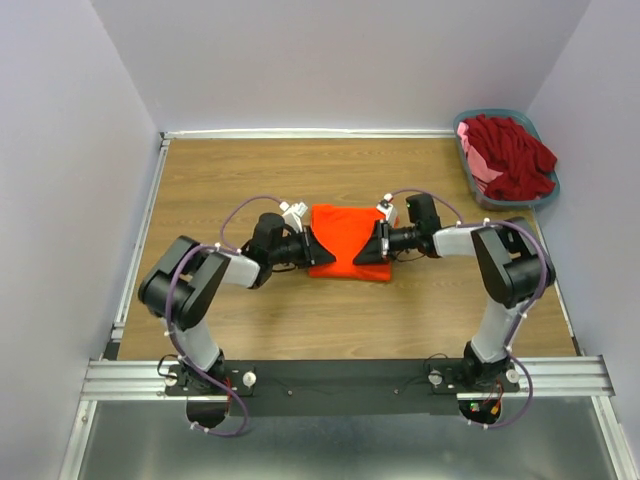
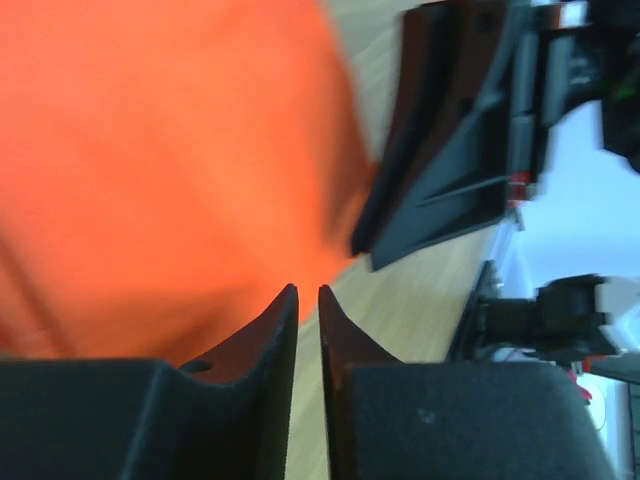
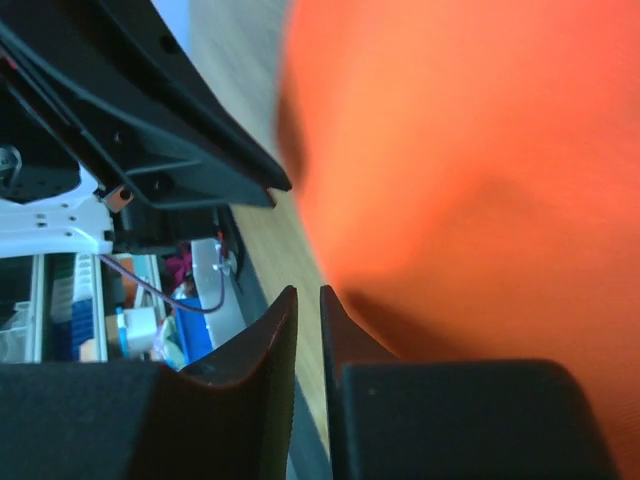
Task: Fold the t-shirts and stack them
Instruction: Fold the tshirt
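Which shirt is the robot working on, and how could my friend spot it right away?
Look at the wooden table. In its middle, between the left claw and the right claw, lies the orange t-shirt. It is the only bright orange one, alone on the wood; the dark red and pink shirts sit heaped in the grey-blue basket in the far right corner.

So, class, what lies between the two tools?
The orange shirt, on the table: the left tool sits at its left edge, the right tool at its right edge. The top view shows it.
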`<state>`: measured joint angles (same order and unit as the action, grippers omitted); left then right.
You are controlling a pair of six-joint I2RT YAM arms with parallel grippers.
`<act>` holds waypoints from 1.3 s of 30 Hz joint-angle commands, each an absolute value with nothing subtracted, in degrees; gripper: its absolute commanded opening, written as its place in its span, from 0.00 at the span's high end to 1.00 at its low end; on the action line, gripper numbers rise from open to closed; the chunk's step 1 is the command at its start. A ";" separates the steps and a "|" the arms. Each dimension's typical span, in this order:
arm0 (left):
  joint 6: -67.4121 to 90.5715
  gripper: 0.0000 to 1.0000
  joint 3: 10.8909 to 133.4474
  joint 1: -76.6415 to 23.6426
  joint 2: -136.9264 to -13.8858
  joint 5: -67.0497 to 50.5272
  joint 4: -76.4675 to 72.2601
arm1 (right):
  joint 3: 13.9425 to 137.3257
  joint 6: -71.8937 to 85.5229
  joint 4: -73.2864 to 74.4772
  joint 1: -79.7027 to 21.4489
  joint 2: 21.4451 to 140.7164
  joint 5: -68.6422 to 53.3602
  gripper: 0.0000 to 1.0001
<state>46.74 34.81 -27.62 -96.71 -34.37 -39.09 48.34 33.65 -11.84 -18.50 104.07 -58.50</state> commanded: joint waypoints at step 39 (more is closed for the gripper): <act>43.59 0.82 61.78 -19.07 -115.57 -33.31 -30.06 | 69.17 36.30 -11.43 -8.09 121.18 -47.46 0.88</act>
<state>45.19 59.48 -19.46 -111.04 -31.94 -33.52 68.29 35.59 -12.40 -9.52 116.22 -50.96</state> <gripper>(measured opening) 0.181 0.117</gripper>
